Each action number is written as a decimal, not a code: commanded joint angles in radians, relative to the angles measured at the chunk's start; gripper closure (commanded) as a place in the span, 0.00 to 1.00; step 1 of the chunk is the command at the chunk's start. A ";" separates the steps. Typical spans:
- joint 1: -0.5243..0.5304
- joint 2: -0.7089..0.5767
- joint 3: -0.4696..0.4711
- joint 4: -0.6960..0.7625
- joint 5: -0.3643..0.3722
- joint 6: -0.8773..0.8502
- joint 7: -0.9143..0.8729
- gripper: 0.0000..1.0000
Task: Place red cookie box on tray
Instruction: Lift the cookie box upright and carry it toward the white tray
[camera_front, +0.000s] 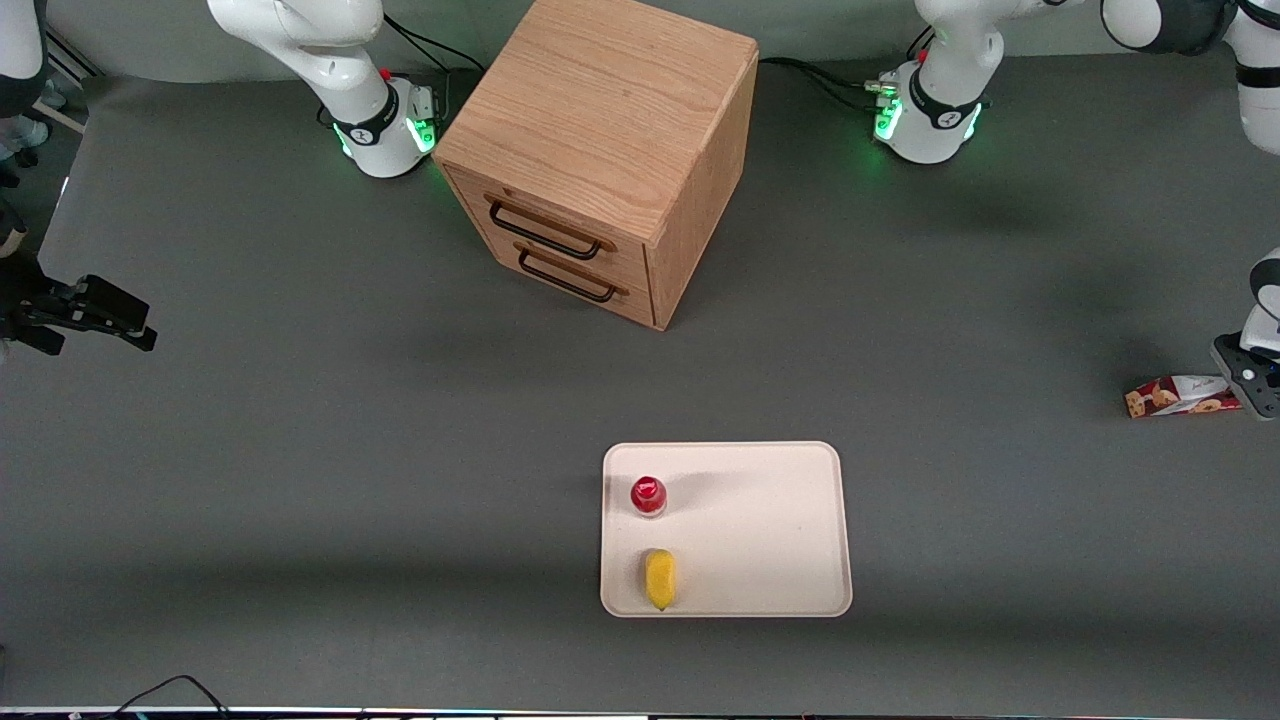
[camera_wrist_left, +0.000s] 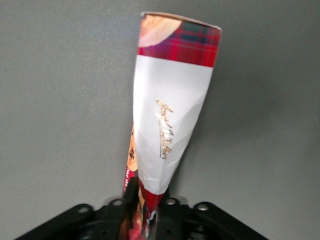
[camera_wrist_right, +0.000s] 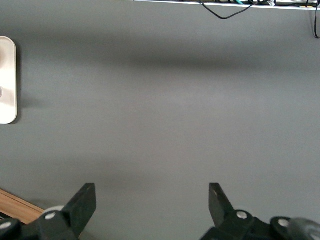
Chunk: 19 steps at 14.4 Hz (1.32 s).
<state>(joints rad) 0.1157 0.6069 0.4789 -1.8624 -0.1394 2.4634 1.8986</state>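
Note:
The red cookie box is at the working arm's end of the table, well away from the tray. My left gripper is shut on one end of it. In the left wrist view the red cookie box shows its white patch with gold script and a tartan end, and it is pinched flat where my gripper squeezes it. The cream-white tray lies near the front camera, in front of the cabinet.
A red-capped bottle and a yellow item sit on the tray, at its side toward the parked arm. A wooden two-drawer cabinet stands farther from the front camera.

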 joint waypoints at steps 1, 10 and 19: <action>-0.019 -0.022 0.006 -0.008 -0.023 -0.006 0.017 1.00; -0.186 -0.157 0.006 0.136 -0.020 -0.337 -0.535 1.00; -0.228 -0.250 -0.425 0.296 0.241 -0.615 -1.699 1.00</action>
<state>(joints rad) -0.1115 0.3715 0.1487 -1.6076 0.0515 1.9114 0.4495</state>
